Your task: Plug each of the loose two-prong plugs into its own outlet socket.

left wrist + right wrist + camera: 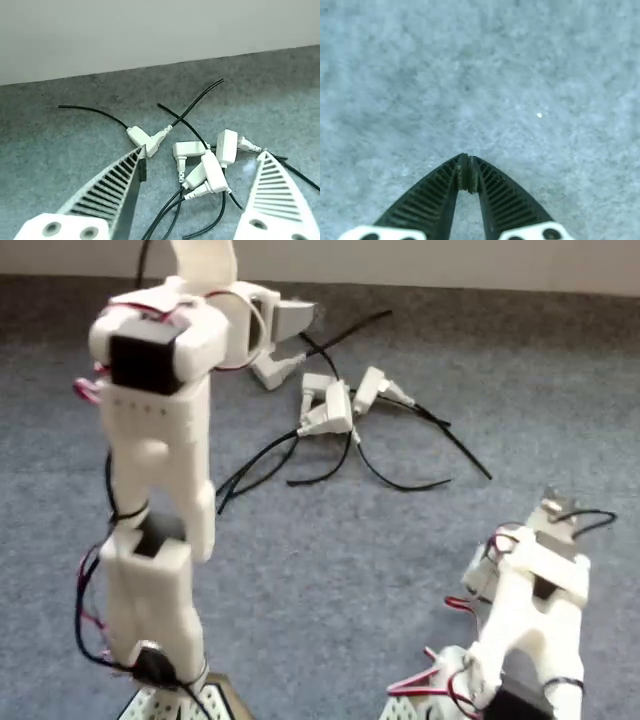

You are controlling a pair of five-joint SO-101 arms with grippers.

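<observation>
Grey, felt-like cloth covers the tabletop [330, 570]. On its far side lie the white plastic plugs [328, 408], small angular blocks with thin black cords [400, 483] curling away in a loose tangle. The left gripper [202, 152] hangs well above them with its ribbed white fingers [107, 182] spread wide. In its camera view, one plug [144, 140] lines up with a fingertip far above it, and the others lie between the two tips. At the near right, the right gripper [469, 172] points down at bare cloth, its dark ribbed tips pressed together.
</observation>
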